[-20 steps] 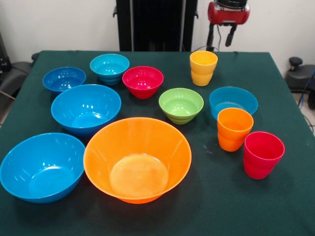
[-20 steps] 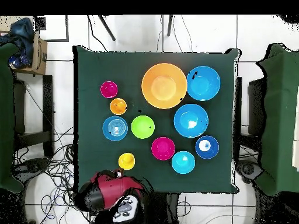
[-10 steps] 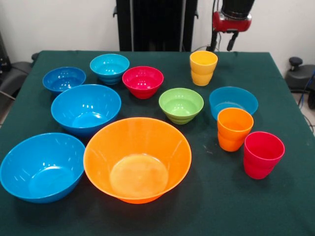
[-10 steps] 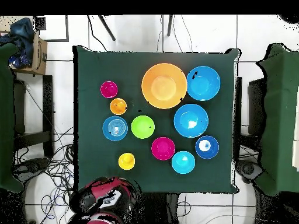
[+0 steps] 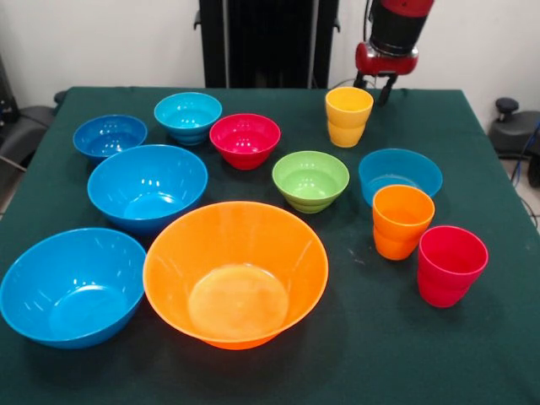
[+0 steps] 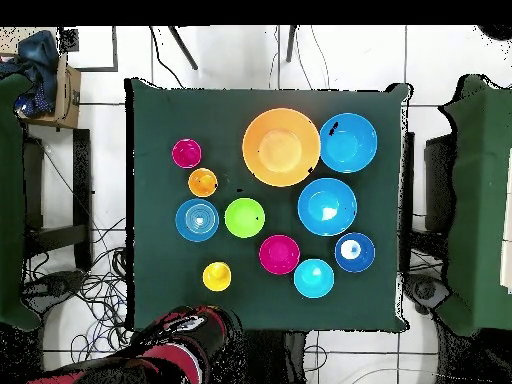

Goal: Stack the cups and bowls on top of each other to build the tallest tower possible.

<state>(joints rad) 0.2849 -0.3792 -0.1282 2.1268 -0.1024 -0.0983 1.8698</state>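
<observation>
This looked like a robotics lab, not a home or kitchen. A table (image 6: 160, 110) draped in dark green cloth stood on a white tiled floor (image 6: 220, 60) with dark grout lines. Loose cables (image 6: 90, 290) sprawled over the tiles beside the table's left edge in the overhead view, and more trailed off near its bottom corner. A cardboard box (image 6: 62, 85) sat on the floor just off the table's upper-left corner. Behind the table, in the front view, rose a black upright frame (image 5: 268, 42) against a plain pale wall (image 5: 101, 42).
</observation>
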